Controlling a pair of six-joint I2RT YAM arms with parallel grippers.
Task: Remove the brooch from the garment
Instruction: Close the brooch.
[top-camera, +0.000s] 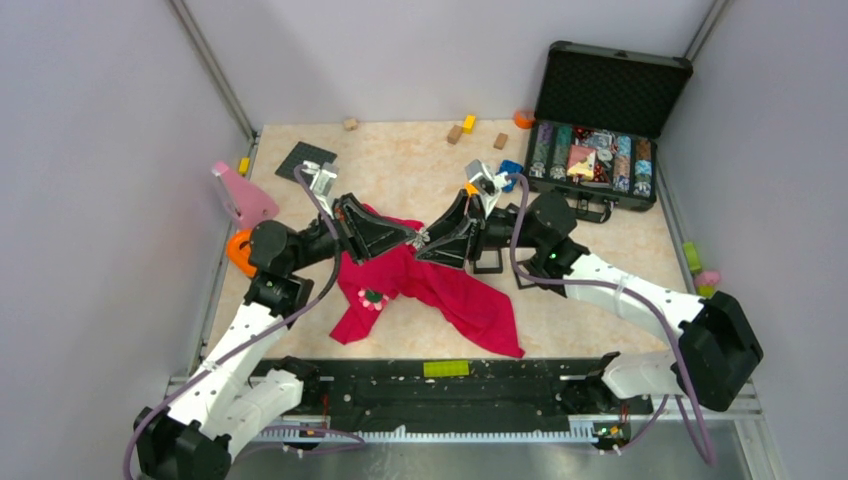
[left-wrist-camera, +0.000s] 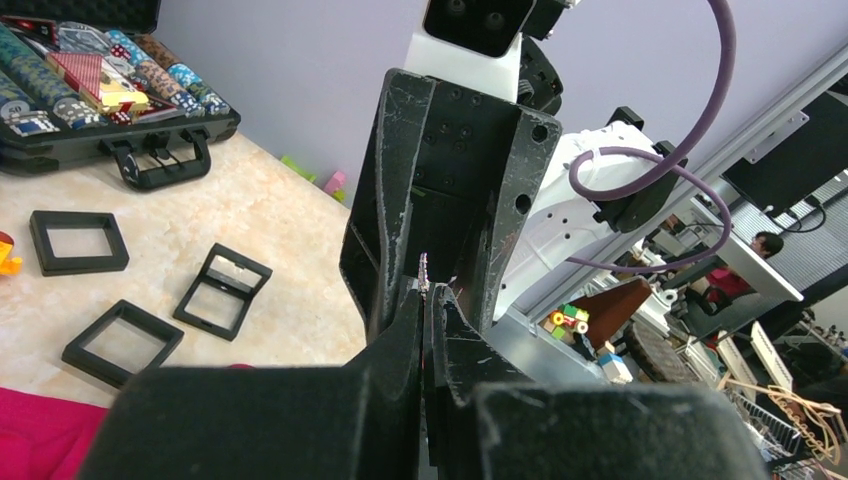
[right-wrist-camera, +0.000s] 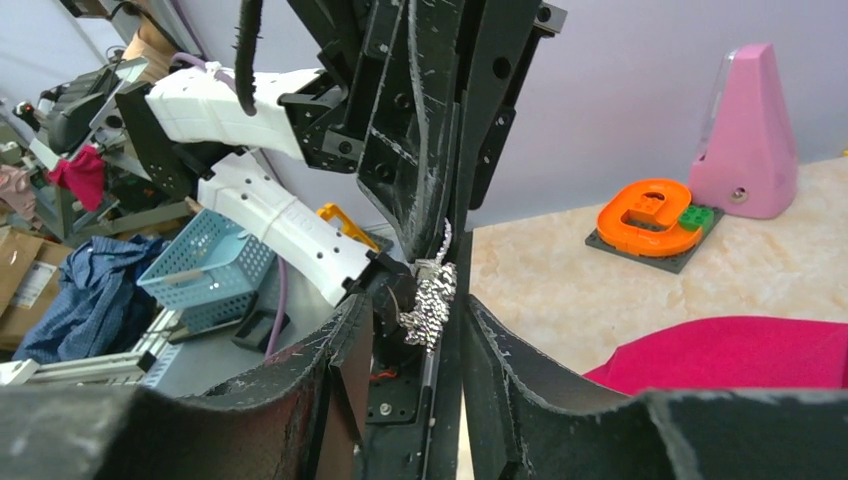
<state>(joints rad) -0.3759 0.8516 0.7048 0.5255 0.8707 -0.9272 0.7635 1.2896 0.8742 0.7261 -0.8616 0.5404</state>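
Observation:
The magenta garment (top-camera: 430, 290) lies spread on the table, its folds also in the wrist views (right-wrist-camera: 740, 350) (left-wrist-camera: 40, 430). A small pink-and-white flower disc sits on the cloth near its left side. Above the garment's top edge the two grippers meet tip to tip. My left gripper (top-camera: 416, 237) (left-wrist-camera: 425, 292) is shut on the brooch, a small silvery sparkling piece (right-wrist-camera: 432, 298) (left-wrist-camera: 424, 268). My right gripper (right-wrist-camera: 418, 310) (top-camera: 428, 241) is open, one jaw on each side of that piece and of the left fingertips.
An open black case of poker chips (top-camera: 600, 140) stands at the back right. Black square frames (left-wrist-camera: 80, 240) lie near it. A pink wedge (top-camera: 240, 195) and the orange ring toy (top-camera: 240, 250) sit at the left edge. Small wooden blocks (top-camera: 455, 133) lie at the back.

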